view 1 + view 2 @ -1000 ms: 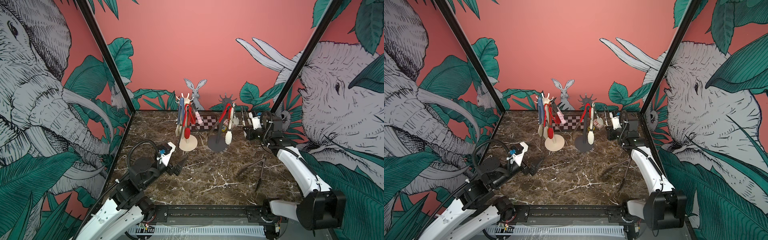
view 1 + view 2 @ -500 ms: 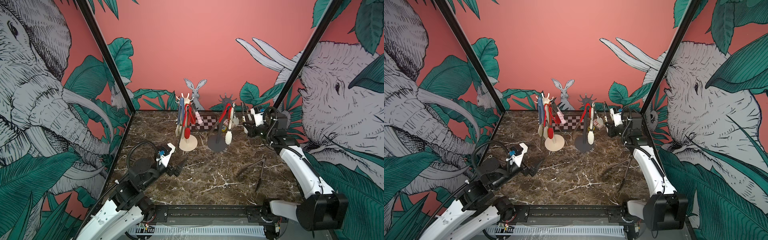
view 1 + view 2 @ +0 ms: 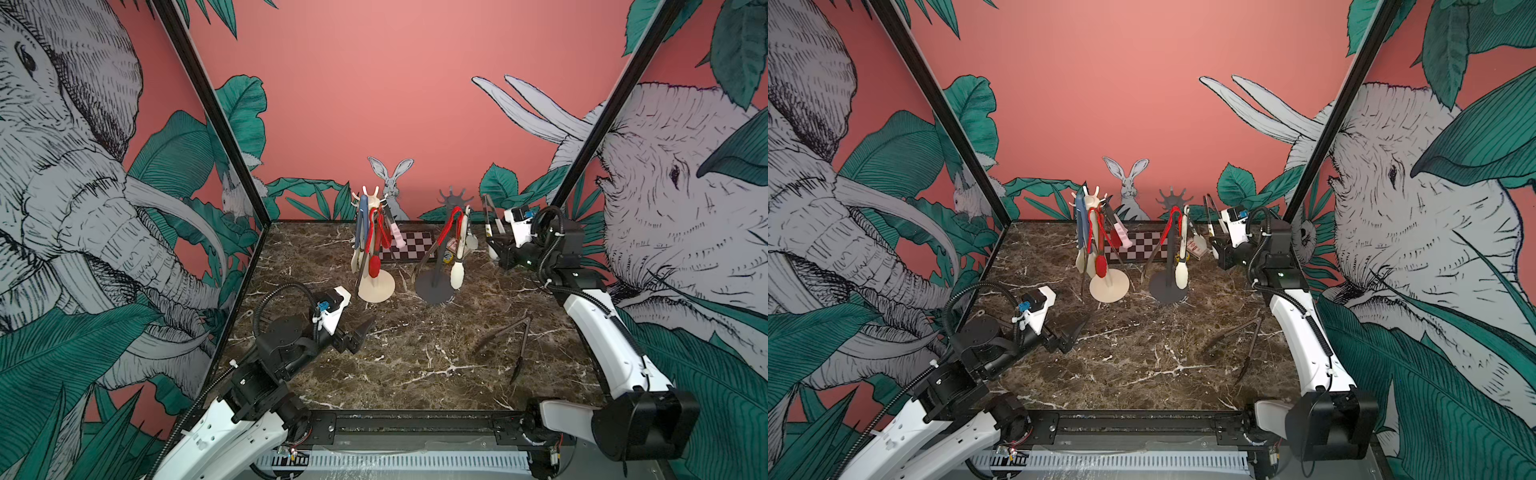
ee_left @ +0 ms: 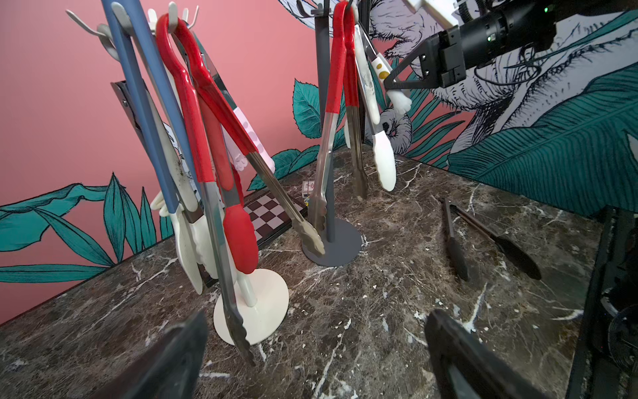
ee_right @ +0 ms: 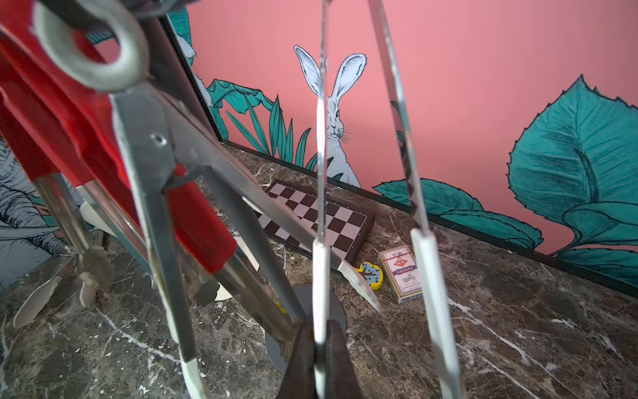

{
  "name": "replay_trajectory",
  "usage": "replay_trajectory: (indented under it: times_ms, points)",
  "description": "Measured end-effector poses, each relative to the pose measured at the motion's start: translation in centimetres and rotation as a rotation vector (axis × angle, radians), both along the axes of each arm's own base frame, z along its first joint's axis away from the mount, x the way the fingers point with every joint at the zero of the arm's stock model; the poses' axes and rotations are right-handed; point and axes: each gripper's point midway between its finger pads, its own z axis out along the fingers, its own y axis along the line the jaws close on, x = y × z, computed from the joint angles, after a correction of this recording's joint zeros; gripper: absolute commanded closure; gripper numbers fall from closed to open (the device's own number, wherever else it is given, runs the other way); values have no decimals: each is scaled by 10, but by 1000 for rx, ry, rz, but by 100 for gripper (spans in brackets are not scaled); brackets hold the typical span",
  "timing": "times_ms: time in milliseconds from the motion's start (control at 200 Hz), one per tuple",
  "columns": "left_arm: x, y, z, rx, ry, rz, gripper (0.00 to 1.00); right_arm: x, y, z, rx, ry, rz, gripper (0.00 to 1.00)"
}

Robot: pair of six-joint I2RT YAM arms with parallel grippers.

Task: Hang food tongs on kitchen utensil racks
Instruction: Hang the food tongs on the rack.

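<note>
My right gripper is shut on one arm of slim metal food tongs with white tips. It holds them upright just right of the dark grey utensil rack, level with its hook crown. Red-handled and cream-tipped tongs hang on that rack. The cream-white rack carries blue, red and pink-tipped tongs. A black pair of tongs lies flat on the marble at the right. My left gripper hovers low at the front left, open and empty, pointing at the racks.
A checkered board lies against the back wall behind the racks. Beside it are a card box and a small yellow object. The patterned side walls stand close to both arms.
My right gripper has lifted the metal tongs a little higher beside the dark grey rack. The left arm has stayed still.
</note>
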Motion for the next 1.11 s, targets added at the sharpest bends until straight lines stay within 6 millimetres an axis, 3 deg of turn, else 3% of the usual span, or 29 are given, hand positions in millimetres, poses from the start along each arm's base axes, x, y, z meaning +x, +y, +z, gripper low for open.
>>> replay_trajectory:
  times_ms: [1105]
  points:
    - [-3,-2,0,-6,-3,-19,0,-20,21,35,73,-53,177,100]
